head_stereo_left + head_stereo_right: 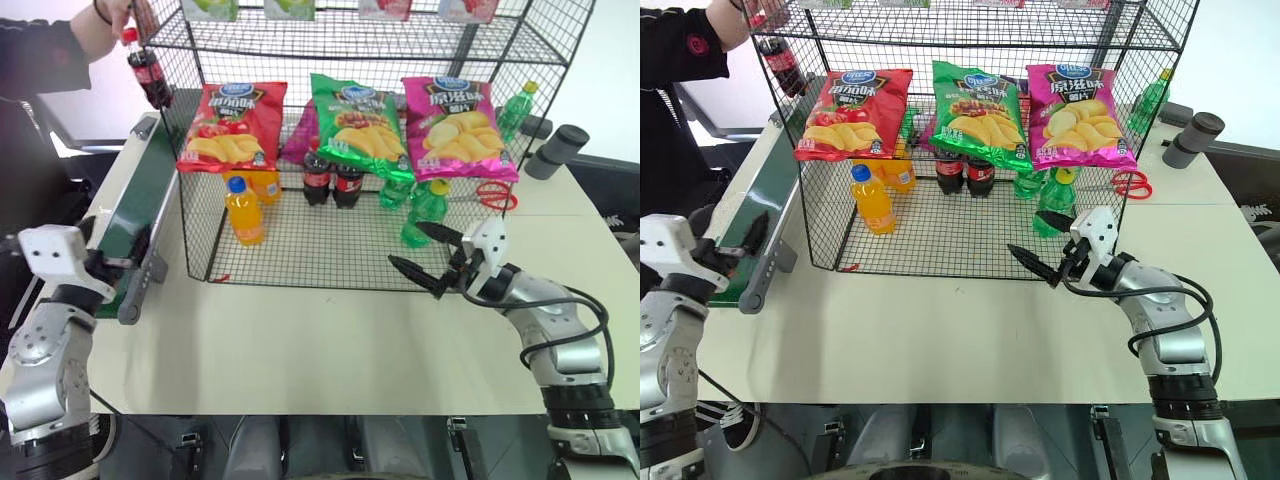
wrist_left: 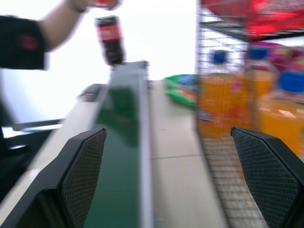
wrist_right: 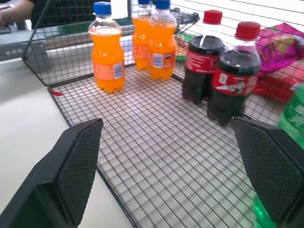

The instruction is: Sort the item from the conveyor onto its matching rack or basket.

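Open right gripper (image 1: 428, 251) before rack (image 1: 300, 250); cola bottle (image 1: 148, 70) over conveyor (image 1: 130, 210)

Head pair overlooks the rack (image 1: 350, 240) (shared scene); wrist views sit close, facing forward.

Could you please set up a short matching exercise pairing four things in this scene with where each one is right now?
Things:
1. cola bottle
2. red scissors
3. left gripper
4. right gripper

Places:
A. at the near end of the conveyor, open
B. held by a person's hand over the conveyor's far end
C. in front of the rack, open
D. on the table to the right of the rack

Pairs: 1-B, 2-D, 3-A, 4-C
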Robot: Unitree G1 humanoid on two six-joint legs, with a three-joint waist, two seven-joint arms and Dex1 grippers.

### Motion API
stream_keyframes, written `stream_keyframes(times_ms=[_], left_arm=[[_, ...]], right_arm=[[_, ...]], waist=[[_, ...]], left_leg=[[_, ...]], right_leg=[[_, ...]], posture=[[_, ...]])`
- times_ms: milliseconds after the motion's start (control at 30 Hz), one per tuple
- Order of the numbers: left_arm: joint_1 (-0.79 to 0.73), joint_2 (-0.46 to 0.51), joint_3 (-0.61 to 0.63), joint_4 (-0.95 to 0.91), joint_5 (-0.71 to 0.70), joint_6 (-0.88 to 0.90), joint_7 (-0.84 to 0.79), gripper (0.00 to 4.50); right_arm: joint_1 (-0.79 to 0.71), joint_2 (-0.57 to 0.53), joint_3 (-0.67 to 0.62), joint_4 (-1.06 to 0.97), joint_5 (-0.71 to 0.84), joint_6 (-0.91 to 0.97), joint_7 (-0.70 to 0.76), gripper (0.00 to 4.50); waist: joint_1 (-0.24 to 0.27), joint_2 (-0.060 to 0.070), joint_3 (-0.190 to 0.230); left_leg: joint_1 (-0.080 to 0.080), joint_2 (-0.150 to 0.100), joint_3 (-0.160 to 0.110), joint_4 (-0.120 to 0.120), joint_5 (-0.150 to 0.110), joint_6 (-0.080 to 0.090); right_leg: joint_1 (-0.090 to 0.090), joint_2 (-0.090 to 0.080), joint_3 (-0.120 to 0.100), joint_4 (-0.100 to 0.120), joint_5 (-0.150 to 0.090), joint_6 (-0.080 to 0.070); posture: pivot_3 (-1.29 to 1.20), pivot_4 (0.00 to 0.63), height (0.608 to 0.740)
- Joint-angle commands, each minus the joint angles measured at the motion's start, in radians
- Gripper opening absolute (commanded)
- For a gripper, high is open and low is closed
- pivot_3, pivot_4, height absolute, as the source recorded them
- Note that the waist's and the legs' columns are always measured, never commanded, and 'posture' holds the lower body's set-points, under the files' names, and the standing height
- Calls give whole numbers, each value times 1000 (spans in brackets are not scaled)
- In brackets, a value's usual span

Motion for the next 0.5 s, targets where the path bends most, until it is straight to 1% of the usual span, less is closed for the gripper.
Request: stream_keyframes(times_ms=[33,333,500], left_arm=[[-9,-1,32,6,16,-34,45,4500],[-42,-39,-1,70,31,-67,85,4500],[-63,-42,-19,97,45,-79,97,4500]], right_arm=[[-17,19,18,-61,6,2,-11,4485],[-12,46,51,-102,14,55,-47,4485],[-7,58,60,-124,13,78,-65,4485]], waist=[[0,0,0],[1,-1,-1],[-1,-1,-1]], left_leg=[[0,0,0,0,0,0],[0,0,0,0,0,0],[0,0,0,0,0,0]], right_leg=[[0,0,0,0,0,0],[0,-1,0,0,0,0],[0,-1,0,0,0,0]], posture=[[0,150,740],[0,150,740],[0,150,740]])
